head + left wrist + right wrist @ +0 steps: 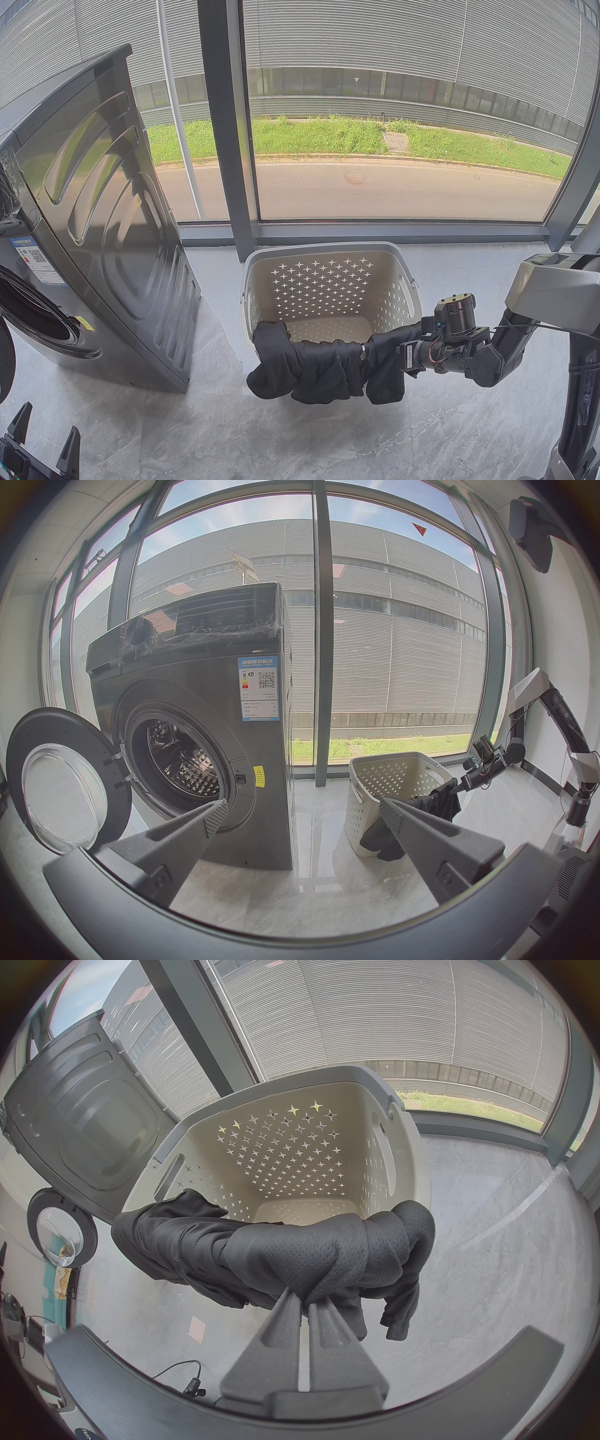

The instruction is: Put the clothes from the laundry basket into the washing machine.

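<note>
A dark grey garment (325,369) hangs across the near rim of the cream laundry basket (331,294), spilling over the front. My right gripper (306,1300) is shut on the garment (281,1254) at its right end; in the head view the right gripper (406,356) sits just right of the basket's near corner. The washing machine (206,730) stands to the left, its round door (62,780) swung open and the drum (181,767) exposed. My left gripper (300,814) is open and holds nothing, low at the left, well away from the basket (394,786).
A large window with a dark pillar (228,125) stands behind the basket. The grey tiled floor (387,431) lies bare in front of the basket and the machine (94,212). The inside of the basket looks bare apart from the draped garment.
</note>
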